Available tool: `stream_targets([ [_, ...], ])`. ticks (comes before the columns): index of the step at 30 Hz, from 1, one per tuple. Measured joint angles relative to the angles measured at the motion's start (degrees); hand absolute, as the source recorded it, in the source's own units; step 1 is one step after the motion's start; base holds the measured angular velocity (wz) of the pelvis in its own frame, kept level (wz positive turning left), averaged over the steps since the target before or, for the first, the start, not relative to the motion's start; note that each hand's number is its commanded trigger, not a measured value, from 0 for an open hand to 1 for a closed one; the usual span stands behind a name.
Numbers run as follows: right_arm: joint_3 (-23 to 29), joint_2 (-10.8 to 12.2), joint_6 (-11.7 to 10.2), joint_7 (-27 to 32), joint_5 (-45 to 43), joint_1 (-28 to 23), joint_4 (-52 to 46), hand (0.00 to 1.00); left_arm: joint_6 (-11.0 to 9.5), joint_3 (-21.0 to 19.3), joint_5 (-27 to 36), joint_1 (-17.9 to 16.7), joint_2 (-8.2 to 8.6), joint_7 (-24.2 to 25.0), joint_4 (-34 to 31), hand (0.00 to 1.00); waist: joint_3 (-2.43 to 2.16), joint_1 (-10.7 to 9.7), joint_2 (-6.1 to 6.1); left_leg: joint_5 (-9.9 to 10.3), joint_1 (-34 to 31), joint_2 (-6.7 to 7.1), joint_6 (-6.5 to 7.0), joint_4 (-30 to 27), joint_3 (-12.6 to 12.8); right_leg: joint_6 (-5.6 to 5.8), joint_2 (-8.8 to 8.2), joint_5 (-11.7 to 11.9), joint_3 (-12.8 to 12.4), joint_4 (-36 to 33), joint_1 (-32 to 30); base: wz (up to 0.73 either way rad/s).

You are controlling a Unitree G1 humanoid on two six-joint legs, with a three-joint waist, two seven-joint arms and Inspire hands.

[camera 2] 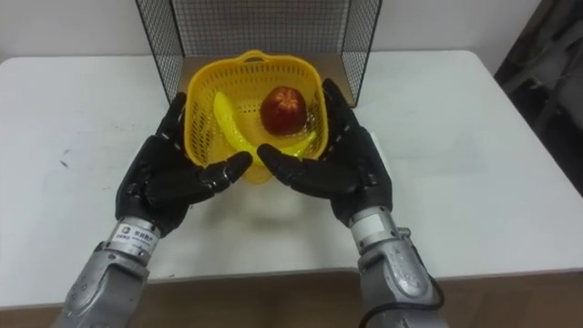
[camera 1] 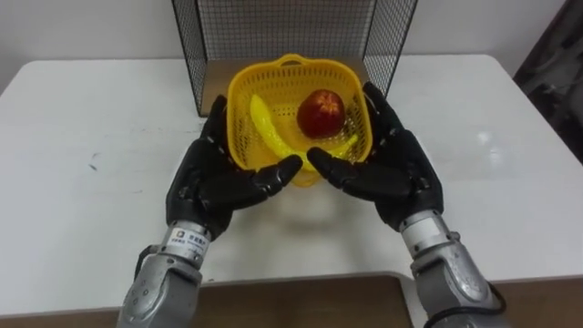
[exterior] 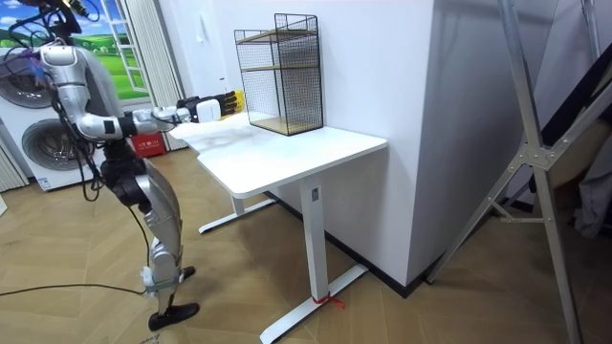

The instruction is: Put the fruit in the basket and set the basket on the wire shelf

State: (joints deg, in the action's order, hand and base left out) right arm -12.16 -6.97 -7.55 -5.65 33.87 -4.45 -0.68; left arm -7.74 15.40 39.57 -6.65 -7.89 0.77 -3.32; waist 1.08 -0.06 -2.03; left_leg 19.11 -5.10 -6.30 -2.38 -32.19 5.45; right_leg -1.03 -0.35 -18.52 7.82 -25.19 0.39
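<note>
A yellow plastic basket [camera 1: 291,66] hangs just above the white table [camera 1: 82,128], casting a shadow on it. Inside lie a red apple [camera 1: 321,113] and a yellow banana [camera 1: 266,126]. My left hand [camera 1: 211,182] presses the basket's left side and my right hand [camera 1: 392,169] its right side. The fingers are straight along the walls, and the thumbs nearly meet over the near rim. The black wire shelf [camera 1: 291,27] stands directly behind the basket, its open front facing me, with a wooden bottom board [camera 1: 214,87].
In the room view I stand at the table's [exterior: 306,153] left end with both arms stretched toward the shelf [exterior: 282,72]. Washing machines [exterior: 38,143] stand behind me. A dark object [camera 1: 556,55] sits off the table's far right corner.
</note>
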Motion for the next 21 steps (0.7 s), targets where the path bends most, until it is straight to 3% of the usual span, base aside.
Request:
stream_targets([
  [1,-0.04,-0.07,-0.03,-0.17,0.48,-0.32,0.05,0.00,0.01,0.03,0.34,-0.12,-0.24,0.00,0.04,0.00,0.03,0.20,0.07,0.91,-1.11,-1.05,-0.50,-3.78,-0.18,-0.57,0.82,-1.63,-0.27,-2.19,-0.48,-0.11],
  [3,-0.11,0.01,-0.03,-0.30,0.35,-0.57,0.08,0.00,0.05,0.04,0.12,-0.15,-0.31,0.00,0.05,0.00,-0.09,0.53,0.14,0.72,-3.17,-2.39,-0.36,-9.64,-0.18,-1.28,1.71,-2.92,-1.15,-4.48,-0.95,-0.17],
  [4,-0.25,0.00,-0.03,-0.40,0.37,-0.57,0.14,0.00,0.04,0.01,0.22,-0.39,-0.36,0.00,0.05,0.00,-0.12,1.08,0.61,0.13,-4.02,-3.17,0.20,-12.49,-0.46,-2.09,2.41,-3.37,-1.87,-4.95,-0.73,-0.24],
  [5,-0.46,0.09,-0.03,-0.40,0.38,-0.60,0.15,0.00,0.02,-0.03,0.26,-0.47,-0.62,0.00,0.06,0.00,-0.03,1.12,0.62,-1.93,-5.83,-3.22,0.19,-15.53,-1.25,-2.63,2.29,-3.48,-2.57,-5.03,0.04,-0.15],
  [7,-0.30,0.01,-0.41,-0.61,0.59,-0.53,0.15,0.00,-0.13,-0.31,0.31,-0.37,-0.43,0.00,0.07,0.00,0.08,0.99,-0.42,-2.68,-9.13,-0.42,0.40,-13.16,-1.54,-2.98,1.39,-3.69,-3.47,-5.18,-0.02,0.05],
  [8,0.01,-0.70,-0.46,-0.61,0.62,-0.17,0.25,0.00,-0.43,0.23,0.29,-0.28,0.21,0.00,0.06,0.00,-0.06,1.18,-0.21,-3.20,-11.19,2.25,0.66,-6.24,-1.68,-2.77,0.60,-3.79,-3.80,-5.36,-0.79,-0.08],
  [9,0.07,-0.89,-0.46,-0.60,0.64,-0.05,0.34,0.00,-0.54,0.40,0.26,-0.30,0.45,0.00,0.06,0.00,-0.16,1.66,-0.01,-4.29,-11.85,3.38,0.67,-1.91,-1.51,-2.53,0.41,-3.95,-4.26,-5.60,-1.07,-0.45],
  [10,-0.12,-1.13,-0.32,-0.59,0.66,-0.08,0.81,0.00,-0.77,0.43,0.20,-0.62,0.78,0.00,0.05,0.00,-0.26,2.80,0.08,-9.69,-12.22,4.82,1.98,2.29,-1.67,-2.29,-0.20,-4.27,-4.96,-5.70,-1.26,-0.54],
  [11,-0.35,-1.46,0.05,-0.60,0.53,-0.16,0.94,0.00,-0.89,0.42,0.21,-0.68,0.43,0.00,0.05,0.00,-0.74,3.30,0.08,-12.27,-11.48,5.53,2.97,3.80,-1.77,-1.34,-0.40,-4.54,-5.47,-5.50,-1.04,-0.39],
  [13,-0.41,-1.51,0.05,-0.69,0.66,-0.15,0.88,0.00,-1.25,0.22,0.12,-0.19,-0.04,0.00,0.05,0.00,-1.00,1.91,-1.26,-12.78,-10.75,7.06,4.02,4.87,-2.40,-0.73,-1.01,-4.62,-5.05,-4.14,-0.32,0.13],
  [14,-0.36,-1.76,0.05,-0.79,1.16,-0.15,0.75,0.00,-1.24,0.37,0.13,-0.23,-0.09,0.00,0.05,0.00,-0.88,1.68,-1.63,-12.80,-10.75,7.35,4.78,4.50,-2.41,-0.59,-1.10,-4.46,-4.67,-2.83,0.39,0.18],
  [21,-0.34,-1.65,-0.66,-0.76,1.40,0.02,-0.16,0.00,-1.39,0.62,0.27,0.53,-0.04,0.00,0.05,0.00,-0.67,1.35,-1.54,-10.62,-10.41,9.19,5.42,4.37,-2.27,0.63,-3.30,-5.05,-4.23,-1.69,1.58,0.05],
])
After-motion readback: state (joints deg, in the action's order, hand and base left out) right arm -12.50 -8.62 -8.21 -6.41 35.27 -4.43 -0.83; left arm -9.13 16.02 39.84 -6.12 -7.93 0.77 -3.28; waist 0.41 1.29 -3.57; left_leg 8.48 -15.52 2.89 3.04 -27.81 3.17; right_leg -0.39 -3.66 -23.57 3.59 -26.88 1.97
